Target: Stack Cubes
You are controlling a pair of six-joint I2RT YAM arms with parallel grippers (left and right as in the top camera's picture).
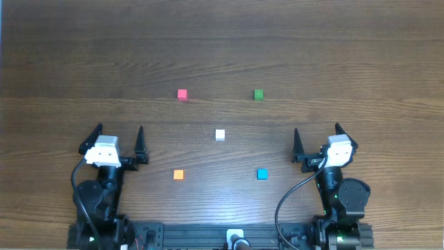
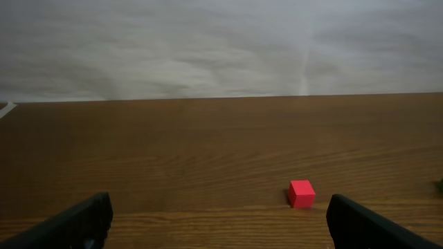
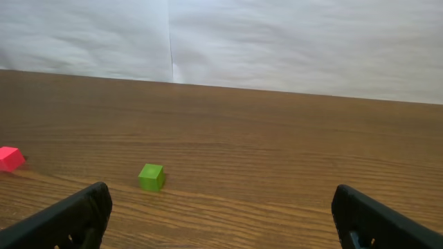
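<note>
Five small cubes lie apart on the wooden table (image 1: 222, 42): a pink cube (image 1: 182, 94) and a green cube (image 1: 259, 94) farther back, a white cube (image 1: 220, 135) in the middle, an orange cube (image 1: 178, 174) and a blue cube (image 1: 262, 173) nearer the arms. My left gripper (image 1: 118, 137) stands open at the left, nothing between its fingers; the pink cube (image 2: 301, 194) lies ahead of it. My right gripper (image 1: 317, 136) stands open at the right, with the green cube (image 3: 151, 177) and the pink cube (image 3: 10, 158) ahead of it.
A pale wall (image 2: 221, 48) rises behind the table's far edge. Both arm bases sit on a black rail (image 1: 229, 236) at the near edge. Bare wood surrounds the cubes on all sides.
</note>
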